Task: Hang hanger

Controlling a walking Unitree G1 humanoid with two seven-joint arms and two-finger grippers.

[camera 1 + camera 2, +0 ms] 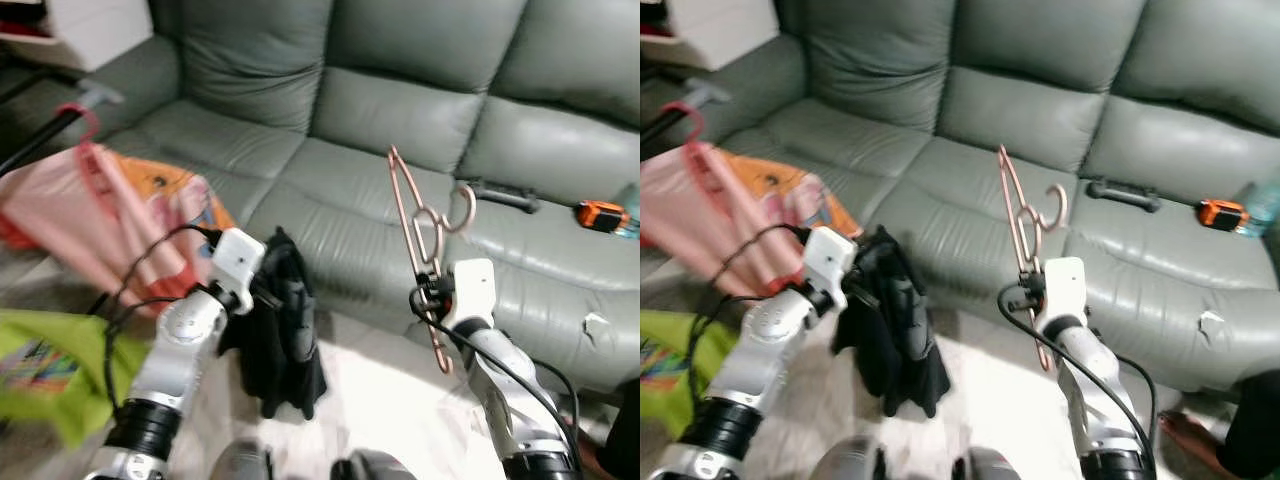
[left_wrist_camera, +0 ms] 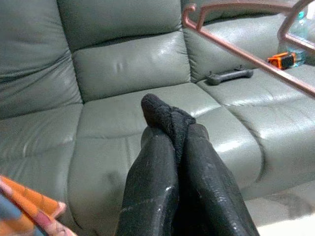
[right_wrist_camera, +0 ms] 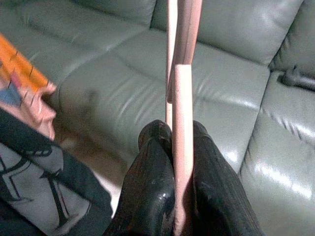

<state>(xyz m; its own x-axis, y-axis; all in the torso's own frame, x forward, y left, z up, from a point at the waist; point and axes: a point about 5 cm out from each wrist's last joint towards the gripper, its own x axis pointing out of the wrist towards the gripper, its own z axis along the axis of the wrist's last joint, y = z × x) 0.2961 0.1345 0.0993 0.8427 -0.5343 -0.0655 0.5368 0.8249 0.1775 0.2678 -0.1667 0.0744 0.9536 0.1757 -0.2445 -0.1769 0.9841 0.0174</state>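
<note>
Hanger [image 1: 418,235], rose-gold metal, carried in the right tool [image 1: 430,297], whose two black fingers [image 3: 152,196] are closed on one of its thin bars; the right wrist view shows the bar pinched flat between the pads. It stands nearly upright and edge-on above the tool, hook [image 1: 462,208] at mid-height pointing toward the sofa back, one shoulder tip at the top, the other dropping below the grasp. Judged purpose of this hold: gripping low on the frame leaves the hook free to catch a rail. Left tool [image 1: 262,297], likewise closed, is gripping a black garment [image 1: 283,340] by a bunched fold; the left wrist view shows cloth wedged between the fingers [image 2: 152,196], the rest hanging loose toward the floor. The garment is apparently held apart from the hanger, the two tools well separated, so dressing the hanger looks not yet begun. Grey-green leather sofa [image 1: 350,180] lies just beyond both tools. On its right seat rest a black handle-like object [image 1: 505,195] and, nearer the edge, an orange tape measure [image 1: 601,214]. At the left, pink and orange clothing [image 1: 110,215] on a pink hanger [image 1: 80,130] hangs from a dark rail in front of the sofa end. Green fabric [image 1: 50,375] lies on the floor below. The rail can be made out at the upper left.
</note>
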